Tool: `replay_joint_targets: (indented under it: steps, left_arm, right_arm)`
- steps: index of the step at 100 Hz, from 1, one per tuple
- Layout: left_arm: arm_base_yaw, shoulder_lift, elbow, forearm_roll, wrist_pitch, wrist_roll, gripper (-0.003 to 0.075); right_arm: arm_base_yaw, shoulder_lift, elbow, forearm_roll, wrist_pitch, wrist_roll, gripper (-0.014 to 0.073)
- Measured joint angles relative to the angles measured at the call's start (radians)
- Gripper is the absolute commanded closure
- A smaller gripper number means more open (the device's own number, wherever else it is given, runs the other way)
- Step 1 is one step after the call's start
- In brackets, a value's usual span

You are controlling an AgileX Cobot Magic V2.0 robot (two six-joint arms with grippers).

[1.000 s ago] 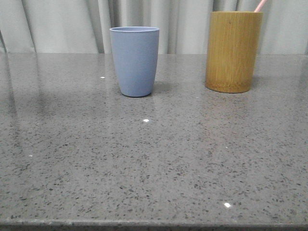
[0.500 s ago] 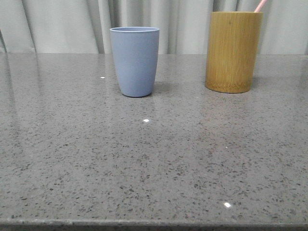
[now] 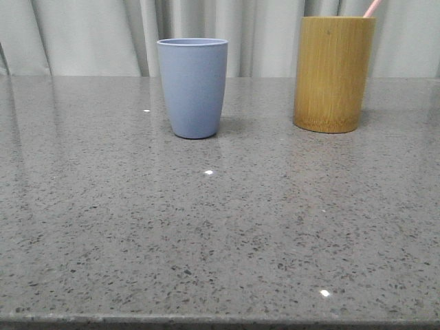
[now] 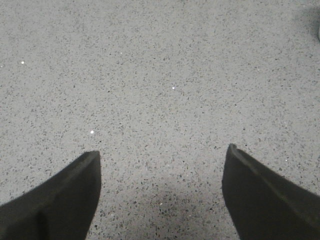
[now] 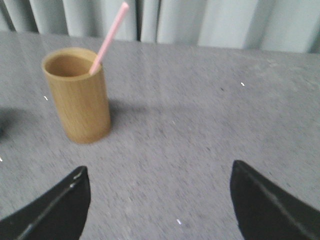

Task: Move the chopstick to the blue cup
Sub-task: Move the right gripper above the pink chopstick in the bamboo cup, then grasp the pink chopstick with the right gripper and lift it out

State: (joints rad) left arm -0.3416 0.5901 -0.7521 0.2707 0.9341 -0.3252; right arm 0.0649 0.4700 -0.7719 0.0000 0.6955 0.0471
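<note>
The blue cup [image 3: 192, 87] stands upright on the grey speckled table, left of centre at the back. A pale pink chopstick [image 3: 372, 8] leans out of the yellow-brown bamboo holder [image 3: 333, 73] at the back right. In the right wrist view the chopstick [image 5: 109, 38] sticks up from the holder [image 5: 77, 93], which stands well apart from my open, empty right gripper [image 5: 159, 171]. My left gripper [image 4: 162, 152] is open and empty over bare table. Neither gripper shows in the front view.
Pale curtains [image 3: 89, 34] hang behind the table's far edge. The table's front edge [image 3: 220, 320] runs along the bottom of the front view. The grey speckled top [image 3: 220, 227] stretches in front of both cups.
Nothing has moved in the front view; a faint shadow on the left of the table has faded.
</note>
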Motion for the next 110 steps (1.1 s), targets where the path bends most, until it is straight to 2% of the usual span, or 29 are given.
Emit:
replay_joint_targets:
  steps: [19, 51, 86, 110]
  left_arm:
    - [0.002, 0.000, 0.000, 0.000, -0.015, 0.000, 0.0224]
    - [0.002, 0.000, 0.000, 0.000, -0.016, 0.000, 0.0297]
    - [0.002, 0.000, 0.000, 0.000, -0.018, 0.000, 0.0314]
    - [0.002, 0.000, 0.000, 0.000, -0.018, 0.000, 0.0314]
  right_arm:
    - [0.000, 0.102, 0.000, 0.081, -0.209, 0.000, 0.0022]
    - [0.007, 0.379, 0.000, 0.189, -0.537, 0.000, 0.0022]
    - [0.085, 0.637, -0.012, 0.208, -0.767, 0.002, 0.0022]
    - [0.085, 0.778, -0.095, 0.212, -0.812, 0.004, 0.0022]
